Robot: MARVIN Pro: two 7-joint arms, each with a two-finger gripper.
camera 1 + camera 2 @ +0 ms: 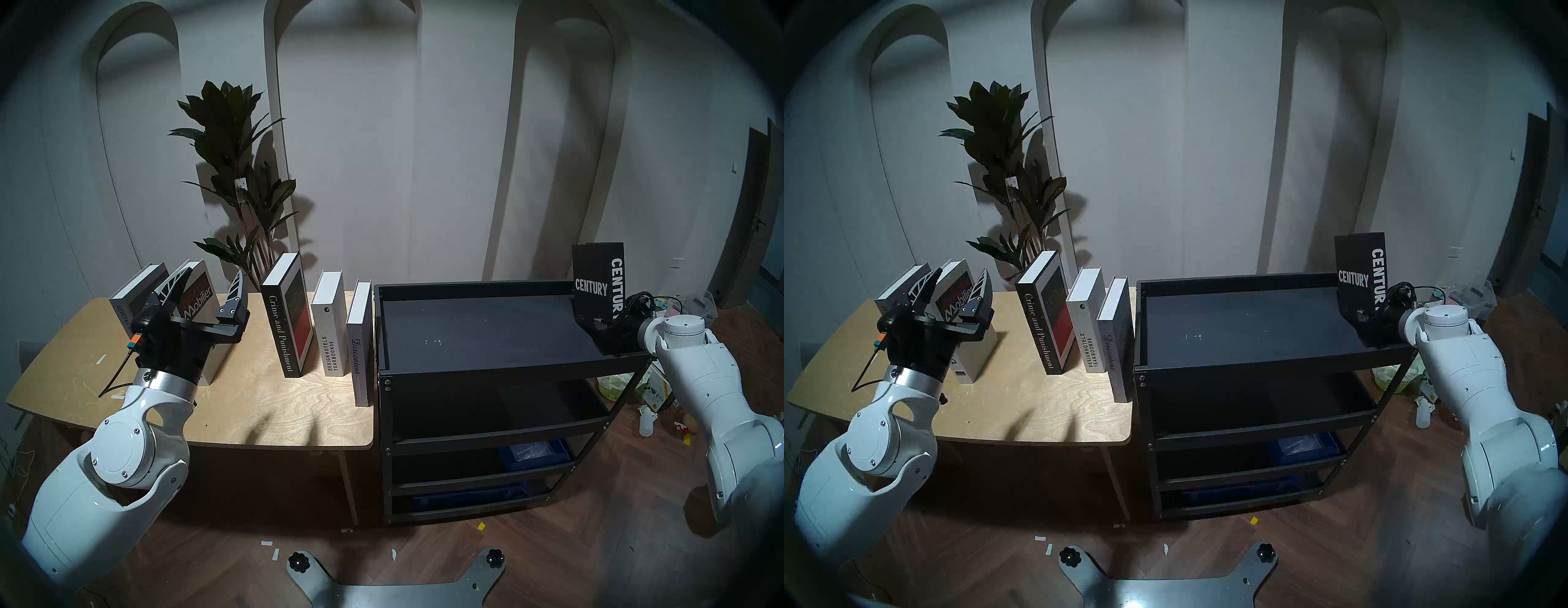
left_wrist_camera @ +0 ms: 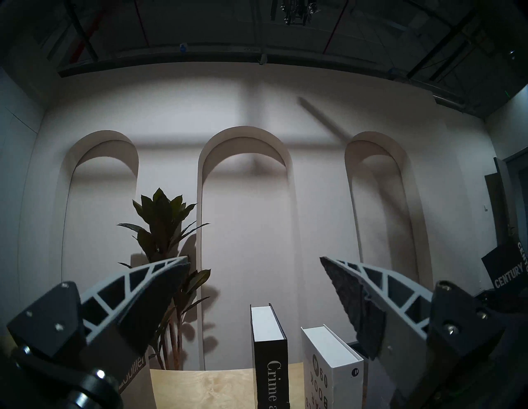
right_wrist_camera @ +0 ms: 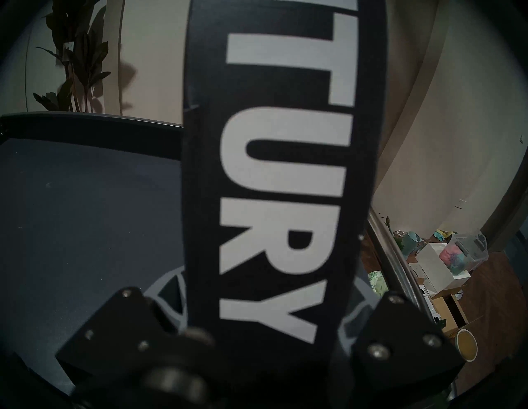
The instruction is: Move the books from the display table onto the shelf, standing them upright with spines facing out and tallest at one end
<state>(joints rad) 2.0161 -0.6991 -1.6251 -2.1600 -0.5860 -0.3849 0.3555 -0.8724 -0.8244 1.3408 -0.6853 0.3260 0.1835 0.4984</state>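
Hidden or unclear: the right gripper [image 1: 604, 325] is mostly masked by the black CENTURY book [image 1: 598, 282] in the head views; only the finger bases show in the right wrist view, flanking the spine. The bottom of that book is covered there by the gripper body, so contact with the tray cannot be confirmed. The grey SPECIAL book [image 1: 133, 303] is partly covered by the left gripper [image 1: 212, 291], its spine title cut off. The Mobilier book [image 1: 199, 297] sits behind the left fingers [image 1: 235, 288]. The lower tiers of the shelf [image 1: 500, 286] are dark; something blue lies there, unidentifiable.

Count: six books. Five stand on the display table [image 1: 254, 407]: SPECIAL, Mobilier, Crime and Punishment [image 1: 286, 318], the white DESIGNHOTELS YEARBOOK [image 1: 329, 322], and Discontent [image 1: 360, 344], the last just beside the shelf's left edge. One, CENTURY, is upright at the right end of the shelf's top tray, the lettered spine facing the right wrist camera. Two arms, one potted plant [image 1: 237, 178] behind the table.

Grippers: left is spread wide, holding nothing, raised above the table in front of Mobilier. Right is clamped on the CENTURY book's lower spine end, one finger on either cover.
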